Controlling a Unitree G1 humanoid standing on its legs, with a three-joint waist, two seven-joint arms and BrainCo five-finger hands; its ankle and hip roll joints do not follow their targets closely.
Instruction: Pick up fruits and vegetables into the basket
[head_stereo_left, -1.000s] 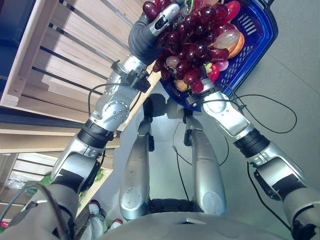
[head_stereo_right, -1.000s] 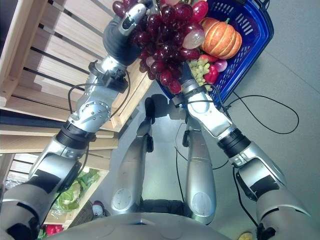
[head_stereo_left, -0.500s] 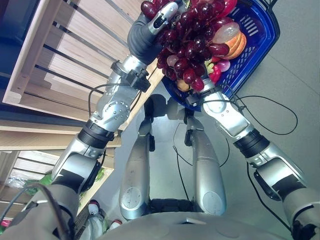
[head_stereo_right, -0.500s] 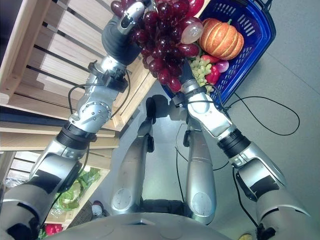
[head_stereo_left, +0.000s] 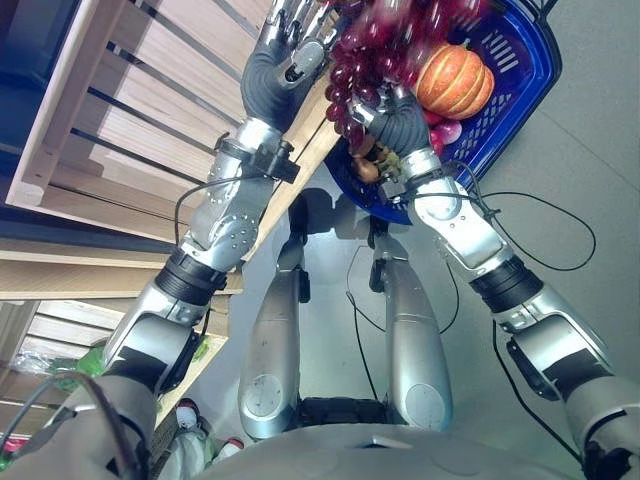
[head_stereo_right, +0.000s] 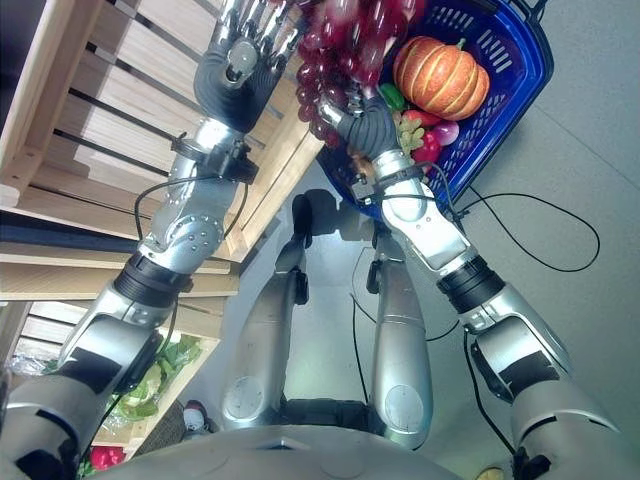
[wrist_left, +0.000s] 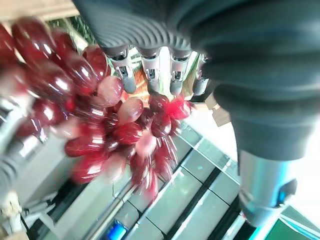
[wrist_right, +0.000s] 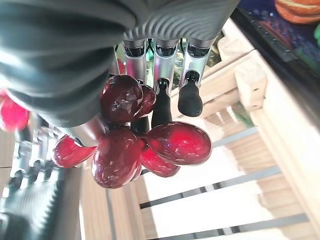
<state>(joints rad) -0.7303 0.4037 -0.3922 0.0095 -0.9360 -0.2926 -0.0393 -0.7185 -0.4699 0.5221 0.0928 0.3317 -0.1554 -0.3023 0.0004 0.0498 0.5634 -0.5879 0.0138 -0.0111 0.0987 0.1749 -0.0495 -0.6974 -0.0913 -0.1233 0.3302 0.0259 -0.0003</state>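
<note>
Your right hand (head_stereo_right: 365, 120) grips the bunch of dark red grapes (head_stereo_right: 345, 45), apparently by its top, just beside the blue plastic basket (head_stereo_right: 520, 80) holding an orange pumpkin (head_stereo_right: 435, 75). Your left hand (head_stereo_right: 240, 55), fingers straight, hovers beside the bunch.

Light is bright and even from above, with white glints on the grapes (wrist_right: 175, 142) and the silver arms. The grapes smear with motion blur in the head views and the left wrist view. Close up, the dark covers are soft. A faint shadow lies on the floor (head_stereo_left: 590, 150).
</note>
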